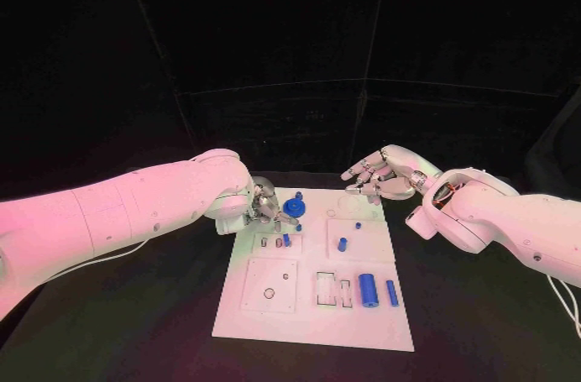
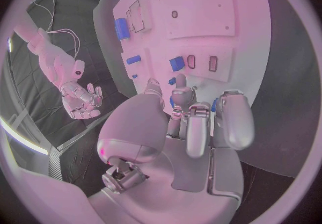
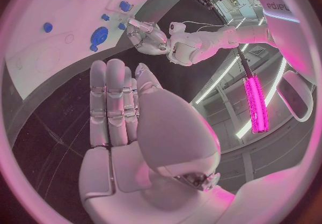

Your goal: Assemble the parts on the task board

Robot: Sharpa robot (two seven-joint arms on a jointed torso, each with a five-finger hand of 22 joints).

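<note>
The white task board (image 1: 257, 311) lies mid-table. My left hand (image 1: 264, 207) hovers low over its far left corner, fingers curled beside a round blue part (image 1: 298, 206). In the left wrist view blue shows between the fingers (image 2: 195, 122), and I cannot tell whether they grip anything. My right hand (image 1: 378, 176) hangs above the board's far right corner, holding nothing, fingers extended (image 3: 117, 100). A thick blue cylinder (image 1: 367, 286) and a slimmer one (image 1: 392, 292) lie at the near right. Small blue pegs (image 1: 342, 244) stand mid-board.
Two rectangular slots (image 1: 327, 288) sit left of the thick cylinder. A square plate with two holes (image 1: 273, 285) takes the board's near left. Black table (image 1: 145, 332) surrounds the board on all sides.
</note>
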